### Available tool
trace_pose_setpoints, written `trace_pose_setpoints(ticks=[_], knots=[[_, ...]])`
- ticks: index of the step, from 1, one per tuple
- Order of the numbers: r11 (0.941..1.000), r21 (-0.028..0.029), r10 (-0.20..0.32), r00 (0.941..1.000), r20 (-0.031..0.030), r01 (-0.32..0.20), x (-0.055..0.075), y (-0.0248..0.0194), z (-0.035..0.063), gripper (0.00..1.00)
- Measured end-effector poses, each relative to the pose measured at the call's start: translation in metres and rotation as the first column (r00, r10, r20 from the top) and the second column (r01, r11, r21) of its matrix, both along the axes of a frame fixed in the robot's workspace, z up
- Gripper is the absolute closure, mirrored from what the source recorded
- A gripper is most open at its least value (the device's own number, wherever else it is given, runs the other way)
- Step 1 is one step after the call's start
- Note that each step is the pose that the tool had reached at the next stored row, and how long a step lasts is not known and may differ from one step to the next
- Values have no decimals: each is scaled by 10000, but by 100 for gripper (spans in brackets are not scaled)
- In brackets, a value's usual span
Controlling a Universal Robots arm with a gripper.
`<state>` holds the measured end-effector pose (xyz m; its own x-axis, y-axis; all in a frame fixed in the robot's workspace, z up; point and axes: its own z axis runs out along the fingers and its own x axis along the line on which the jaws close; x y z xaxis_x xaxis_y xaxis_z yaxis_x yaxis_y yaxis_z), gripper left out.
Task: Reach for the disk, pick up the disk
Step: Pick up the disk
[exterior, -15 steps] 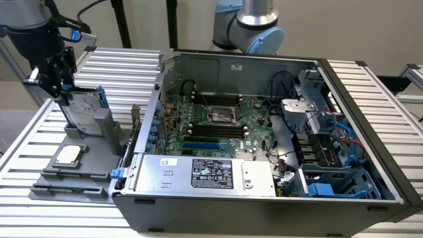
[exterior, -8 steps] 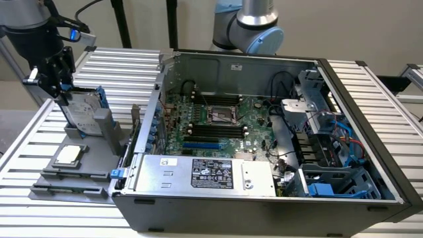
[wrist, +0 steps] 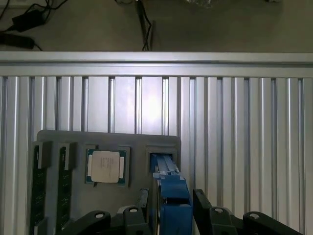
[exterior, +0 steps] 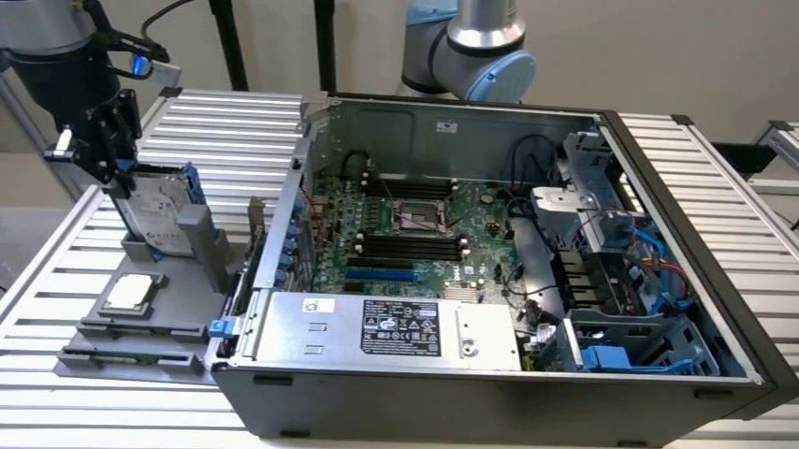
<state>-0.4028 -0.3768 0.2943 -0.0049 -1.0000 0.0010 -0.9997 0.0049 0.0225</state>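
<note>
Exterior view, starting on its left: a grey fixture (exterior: 187,360) sits on the slatted aluminium table (exterior: 75,412), and a small square silver chip (exterior: 131,292) lies flat in one of its pockets. In the wrist view, two memory sticks (wrist: 39,188) stand in slots beside that chip (wrist: 105,166). Further to the exterior view's right is the open computer case (exterior: 500,412), hard against the fixture, with a silver box (exterior: 399,327) with a black label along its near edge. A second arm's base (exterior: 469,47) rises behind the case.

Now the disk (exterior: 160,220): silver-grey metal, white printed label, bright blue bracket down one side. It stands nearly upright on edge in the fixture's tall slot, close to the case wall.

The gripper (exterior: 122,178) comes down over its top edge. From the wrist, the black fingers (wrist: 201,205) bracket the disk (wrist: 168,186), closing in on both faces but not yet gripping it.
</note>
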Motion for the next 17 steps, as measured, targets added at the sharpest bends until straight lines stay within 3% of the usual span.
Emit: trace_pose_setpoints(ticks=[1, 4, 17], knots=[[10000, 0, 1, 10000, 0, -1, 0, -1, 0, 54], [10000, -1, 1, 10000, -1, -1, 0, -2, 0, 67], [10000, -1, -79, 10000, 0, 79, 0, -29, 0, 67]])
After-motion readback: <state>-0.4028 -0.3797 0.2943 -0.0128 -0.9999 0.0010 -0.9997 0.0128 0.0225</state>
